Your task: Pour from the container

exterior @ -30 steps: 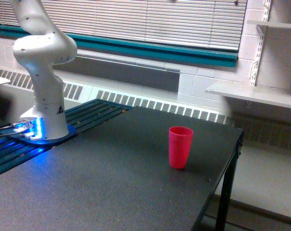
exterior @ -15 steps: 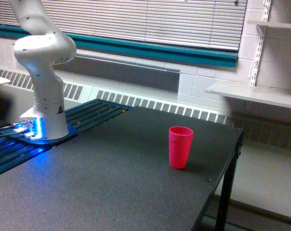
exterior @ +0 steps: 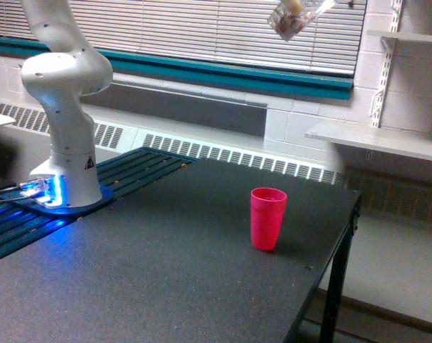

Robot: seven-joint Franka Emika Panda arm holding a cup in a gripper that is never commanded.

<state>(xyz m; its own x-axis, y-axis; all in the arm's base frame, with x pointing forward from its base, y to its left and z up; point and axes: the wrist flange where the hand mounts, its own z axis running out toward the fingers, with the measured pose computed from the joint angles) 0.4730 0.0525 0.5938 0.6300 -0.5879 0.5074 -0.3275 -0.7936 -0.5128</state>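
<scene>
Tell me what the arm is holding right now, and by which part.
A clear cup with small brownish pieces inside hangs tilted at the top edge of the exterior view. The end effector itself is out of frame, so where the cup is gripped cannot be told.

The container [exterior: 290,20] is cut off by the top edge, its holder unseen

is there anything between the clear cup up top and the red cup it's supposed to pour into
Nothing visible. The clear container hangs tilted at the top edge of the view, high above the red cup, which stands upright and alone on the black table. Only open air lies between them.
</scene>
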